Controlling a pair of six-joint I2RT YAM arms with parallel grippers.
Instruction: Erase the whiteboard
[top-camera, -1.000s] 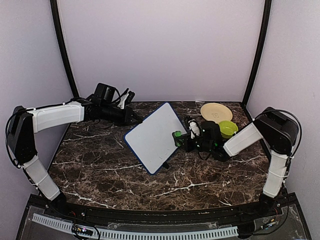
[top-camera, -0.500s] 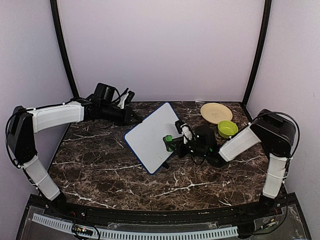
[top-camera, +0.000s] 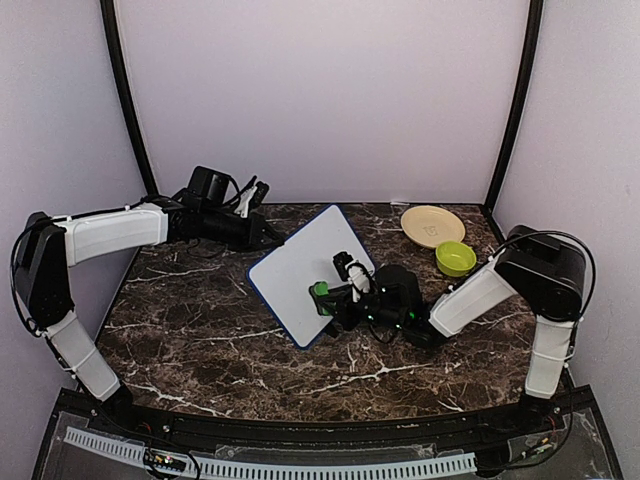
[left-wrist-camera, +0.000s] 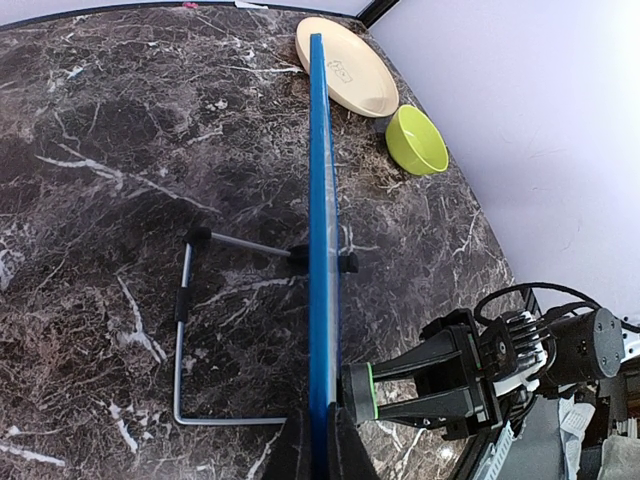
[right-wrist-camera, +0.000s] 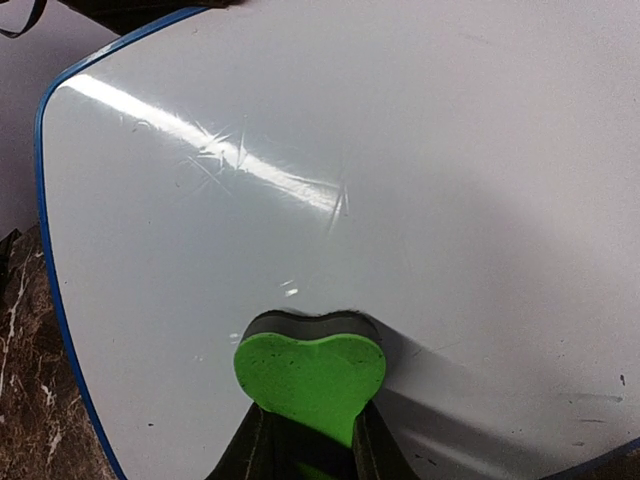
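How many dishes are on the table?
2. A beige plate sits at the far right corner; a green bowl stands just nearer the arms, right of the whiteboard. No others show in any view.

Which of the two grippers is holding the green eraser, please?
The right gripper, pressing the green eraser against the whiteboard; the left gripper instead clamps the whiteboard's edge.

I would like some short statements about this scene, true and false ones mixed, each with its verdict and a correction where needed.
1. The right claw presses a green eraser on the whiteboard. True.
2. The whiteboard lies flat on the table. False: it stands tilted on its edge.
3. The left claw is shut on the whiteboard's rim. True.
4. The bowl sits on the plate. False: it sits beside the plate, on the table.
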